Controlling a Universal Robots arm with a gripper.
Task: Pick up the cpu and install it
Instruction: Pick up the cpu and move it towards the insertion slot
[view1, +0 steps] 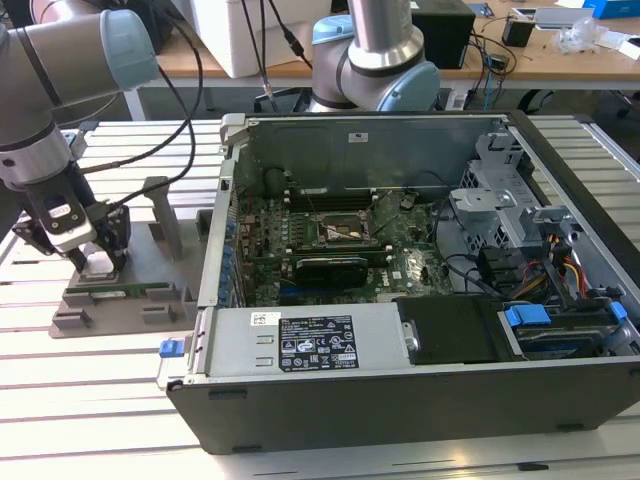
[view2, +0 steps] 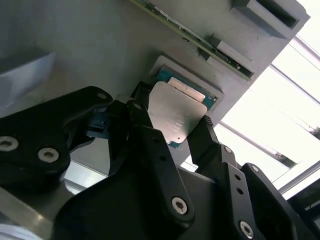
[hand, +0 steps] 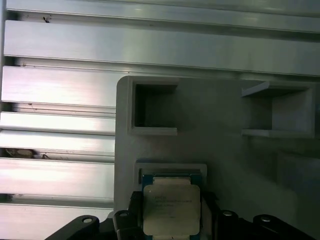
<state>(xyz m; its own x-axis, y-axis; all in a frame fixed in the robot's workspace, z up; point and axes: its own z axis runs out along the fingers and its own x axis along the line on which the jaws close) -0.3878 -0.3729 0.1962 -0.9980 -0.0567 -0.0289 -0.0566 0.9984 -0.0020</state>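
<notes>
We saw the arm (view1: 45, 70) reach down at the exterior view's left, well apart from the open computer case (view1: 400, 395), with its tool (view1: 97, 258) low over a grey holder (view1: 140, 305) that lay on the slatted metal surface (view1: 100, 400). In both wrist views the cpu (view2: 176, 107) (hand: 171, 209) sat at its square pocket in that holder (view2: 100, 50) (hand: 225, 150), silvery top facing the cameras and a thin green rim showing around it. The tool (view2: 172, 116) had one black finger (view2: 141, 112) against one edge of the cpu and the other against the opposite edge, so we took it as clamped on the chip. We could not tell whether the chip was raised out of the pocket. A long green memory stick (view2: 200, 44) lay in a slot just beside the pocket. Inside the case, the socket (view1: 345, 232) sat on the board.
</notes>
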